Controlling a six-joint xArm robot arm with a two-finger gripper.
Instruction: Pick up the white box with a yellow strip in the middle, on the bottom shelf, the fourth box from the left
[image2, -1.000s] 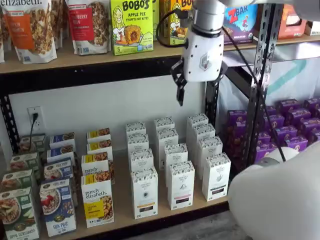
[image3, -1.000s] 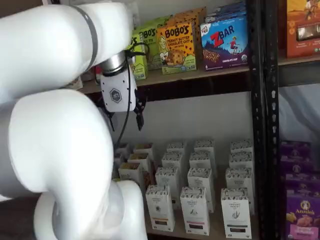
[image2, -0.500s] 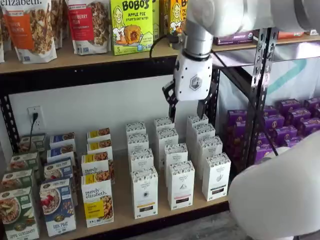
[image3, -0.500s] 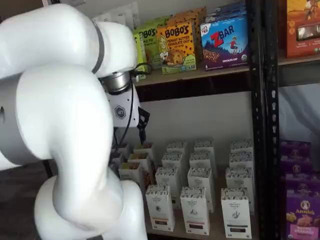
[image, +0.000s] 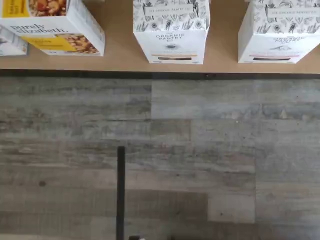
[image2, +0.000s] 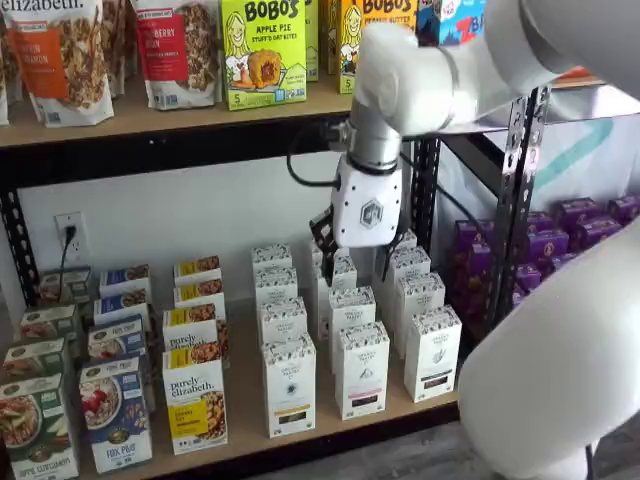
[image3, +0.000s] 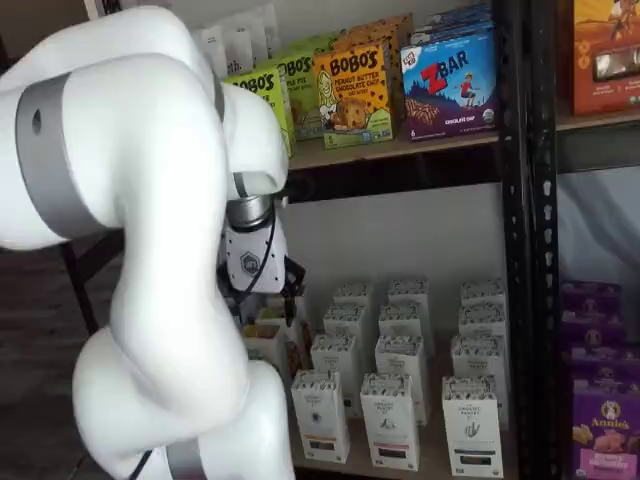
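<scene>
The white arm reaches in from the right, its white-bodied gripper (image2: 355, 262) hanging fingers-down above the middle rows of cartons; its black fingers stand wide apart, holding nothing. The tall narrow white box (image2: 290, 385) with a speckled top band stands upright at the front of the light tan wooden bottom shelf (image2: 245, 445), just right of the yellow-panelled granola box (image2: 195, 400). In the wrist view, grey plank floor (image: 200, 160) lies bare before the shelf's front edge.
</scene>
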